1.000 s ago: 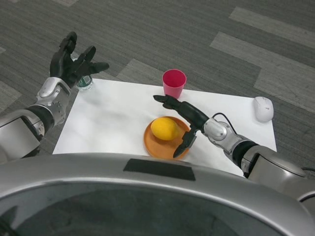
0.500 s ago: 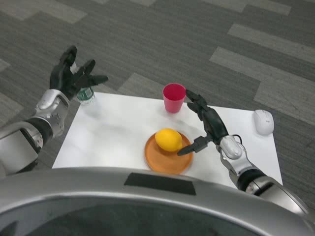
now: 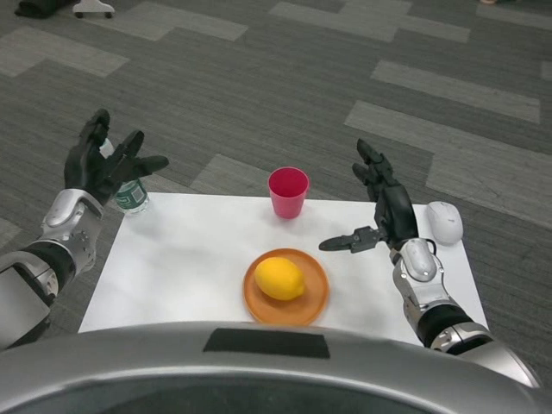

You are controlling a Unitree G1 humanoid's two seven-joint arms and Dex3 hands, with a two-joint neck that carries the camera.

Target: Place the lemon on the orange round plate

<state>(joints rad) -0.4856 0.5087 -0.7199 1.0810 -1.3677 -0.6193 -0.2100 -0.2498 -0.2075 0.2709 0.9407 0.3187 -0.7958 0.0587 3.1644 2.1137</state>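
Table (image 3: 198, 259) in white stands in the lower middle of your view, and on it the orange round plate (image 3: 306, 306) sits near the front edge with the lemon (image 3: 279, 279) resting on it. Your right hand (image 3: 385, 210) hangs above the table right of the plate, fingers spread and holding nothing; your left hand (image 3: 99, 161) is raised, spread and empty too, at the far left corner over a small bottle (image 3: 131, 197). Pink cup (image 3: 287, 191) stands behind the plate, white mouse (image 3: 444, 222) at the right edge.
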